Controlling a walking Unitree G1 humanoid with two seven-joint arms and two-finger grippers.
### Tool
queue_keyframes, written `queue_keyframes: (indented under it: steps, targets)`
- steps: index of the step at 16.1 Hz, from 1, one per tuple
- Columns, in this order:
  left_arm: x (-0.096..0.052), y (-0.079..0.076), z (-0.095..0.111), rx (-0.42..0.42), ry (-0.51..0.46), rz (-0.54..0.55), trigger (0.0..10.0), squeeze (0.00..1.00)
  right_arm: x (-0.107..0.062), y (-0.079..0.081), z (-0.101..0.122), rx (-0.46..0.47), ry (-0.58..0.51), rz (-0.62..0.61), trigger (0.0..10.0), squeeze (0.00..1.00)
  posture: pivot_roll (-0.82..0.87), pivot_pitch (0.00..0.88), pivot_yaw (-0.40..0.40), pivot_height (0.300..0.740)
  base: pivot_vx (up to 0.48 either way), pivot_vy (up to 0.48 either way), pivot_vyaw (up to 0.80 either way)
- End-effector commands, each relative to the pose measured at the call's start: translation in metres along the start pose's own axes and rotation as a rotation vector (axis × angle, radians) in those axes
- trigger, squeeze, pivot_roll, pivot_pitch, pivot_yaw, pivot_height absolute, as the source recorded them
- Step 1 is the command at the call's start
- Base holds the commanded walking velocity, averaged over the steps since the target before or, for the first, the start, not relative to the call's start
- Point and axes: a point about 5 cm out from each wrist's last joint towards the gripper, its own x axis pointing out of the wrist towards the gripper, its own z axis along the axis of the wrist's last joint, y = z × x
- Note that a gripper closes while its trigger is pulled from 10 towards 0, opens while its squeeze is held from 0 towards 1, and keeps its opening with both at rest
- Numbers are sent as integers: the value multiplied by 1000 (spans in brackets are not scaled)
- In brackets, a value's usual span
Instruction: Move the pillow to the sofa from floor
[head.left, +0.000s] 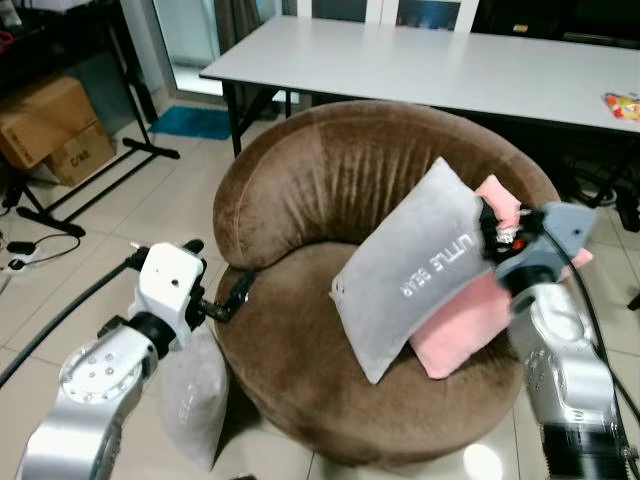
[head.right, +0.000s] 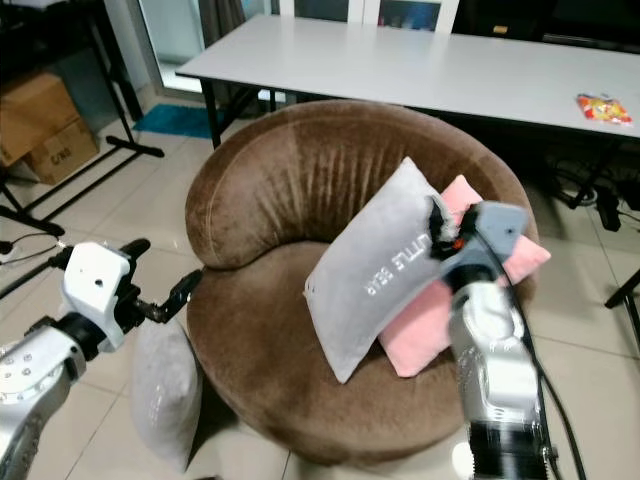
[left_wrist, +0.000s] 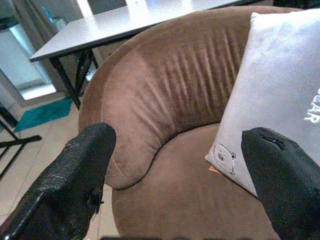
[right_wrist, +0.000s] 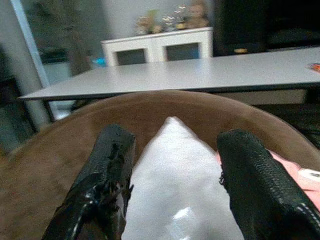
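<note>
The sofa (head.left: 300, 200) is a round tub chair in brown ribbed velvet, its curved back wrapping the seat; a grey pillow (head.left: 415, 265), smooth and rectangular with white lettering, lies tilted on the seat against the back, resting on a pink pillow (head.left: 465, 325) of soft plush; the right gripper (head.left: 487, 228) is at the grey pillow's upper edge, its two rough black fingers (right_wrist: 107, 170) parted either side of the pillow's corner, not closed on it; the left gripper (head.left: 225, 300) hovers at the sofa's left rim, its fingers (left_wrist: 75, 175) spread wide and holding nothing; a second grey pillow (head.left: 190, 395), pale and slightly shiny, stands on the tiled floor (head.left: 130, 210) against the sofa's left side, below the left arm; behind the sofa stands a long white table (head.left: 430, 65) on black legs; cardboard boxes (head.left: 50, 125) sit at far left.
</note>
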Motion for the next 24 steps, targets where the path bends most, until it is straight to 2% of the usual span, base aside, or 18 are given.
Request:
queue_keyframes:
  steps: [1, 2, 3, 4, 8, 10, 15, 24]
  targets:
    - [-1, -1, 4, 6, -13, 16, 10000, 0, -7, 18, 4, 21, 13, 65, 10000, 0, -129, 0, 25, 740, 0, 0, 0]
    - [-1, -1, 4, 7, -19, 33, 10000, 0, -18, 30, 1, 54, 39, 101, 10000, 0, -129, 0, 22, 740, 0, 0, 0]
    - [0, -1, 5, 6, -22, 42, 10000, 0, -21, 34, -1, 66, 54, 108, 10000, 0, -129, 0, 20, 740, 0, 0, 0]
    - [6, -1, 6, 13, -30, 74, 10000, 0, -24, 41, -12, 81, 131, 96, 10000, 0, -128, 0, 19, 740, 0, 0, 0]
    - [11, -1, 8, 18, -40, 102, 10000, 0, -22, 42, -11, 32, 170, 105, 10000, 0, -126, 0, 13, 740, 0, 0, 0]
    - [14, -2, 9, 17, -47, 115, 10000, 0, -16, 43, -14, -29, 212, 118, 10000, 0, -125, 0, 10, 740, 0, 0, 0]
    - [16, -2, 9, 11, -51, 124, 10000, 0, -15, 47, -14, -30, 225, 132, 10000, 0, -122, 0, 5, 740, 0, 254, 0]
    - [18, -1, 7, 18, -54, 119, 10000, 0, -15, 45, -15, -20, 235, 113, 10000, 0, -128, 0, 10, 740, 0, 355, 0]
